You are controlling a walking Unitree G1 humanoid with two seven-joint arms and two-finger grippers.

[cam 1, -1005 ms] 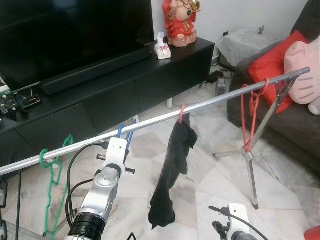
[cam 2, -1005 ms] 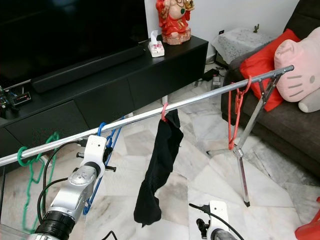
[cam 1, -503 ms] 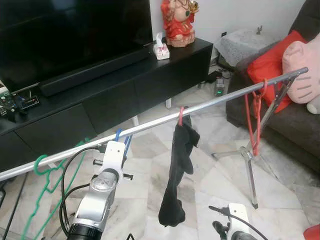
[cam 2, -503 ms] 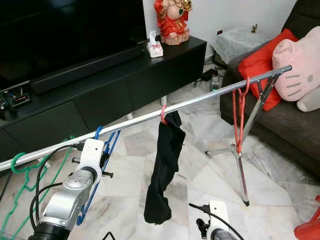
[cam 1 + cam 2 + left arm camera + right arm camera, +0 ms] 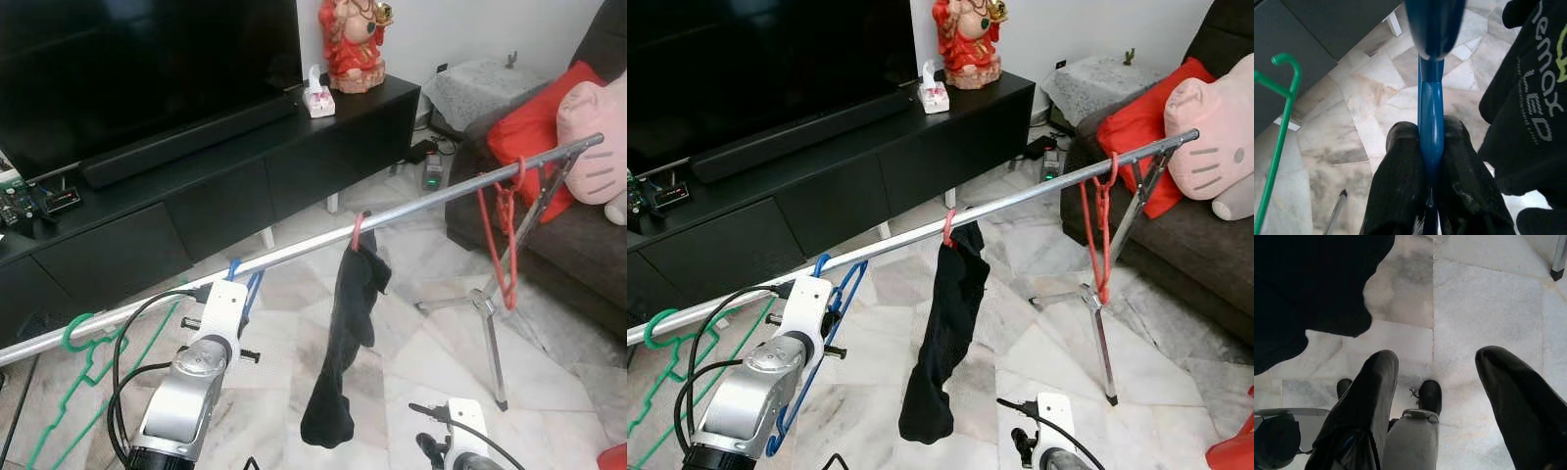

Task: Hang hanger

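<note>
Pinching the blue plastic hanger (image 5: 1430,112) tight in the left hand (image 5: 1425,147) just below the silver metal rail (image 5: 294,252), needing its hook settled fully over before releasing; right hand (image 5: 1449,382) idling spread.

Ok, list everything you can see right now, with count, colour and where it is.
Rail: one, silver, slanting across the room on a tripod stand.
Blue hanger: one, hooked on the rail, pinched in the left claw.
Green hanger: one, on the rail's low end at the robot's left.
Pink hanger: one, mid-rail, carrying a black garment.
Red hanger: one, near the rail's high end.
TV cabinet: one, black, behind the rail.
Figurine: one, red, on the cabinet.
Cushion: one, red, on the sofa.
Plush toy: one, pink, on the sofa.
Left claw: shut on the blue hanger.
Right claw: open, low over the marble floor.
</note>
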